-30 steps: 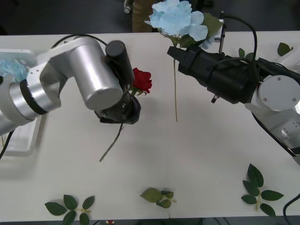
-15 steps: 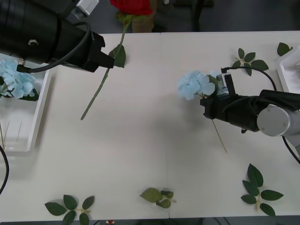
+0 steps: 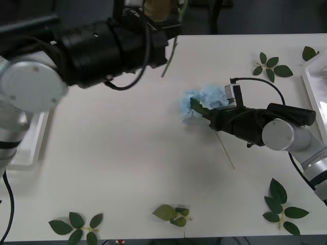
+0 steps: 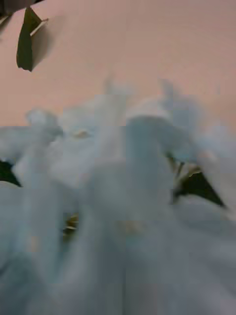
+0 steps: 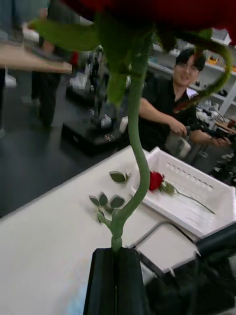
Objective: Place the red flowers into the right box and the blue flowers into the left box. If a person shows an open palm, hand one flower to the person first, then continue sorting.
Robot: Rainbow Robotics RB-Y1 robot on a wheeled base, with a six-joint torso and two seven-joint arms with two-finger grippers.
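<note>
Red flower held: green stem pinched upright between the left hand fingers, dark red head above.
Red flower boxed: lies in the right box.
Blue flower: pale head low over mid-tabletop, thin stem trailing, being released by the right hand.

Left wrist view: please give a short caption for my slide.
Left claw shut on a red rose stem, above the table; another rose lies in a white box.

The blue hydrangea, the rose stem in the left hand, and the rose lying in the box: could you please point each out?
blue hydrangea (image 3: 196, 105), front view, on its petal cluster.
rose stem (image 5: 136, 162), left wrist view, mid-stem.
boxed rose (image 5: 155, 180), left wrist view, on its red head.
</note>
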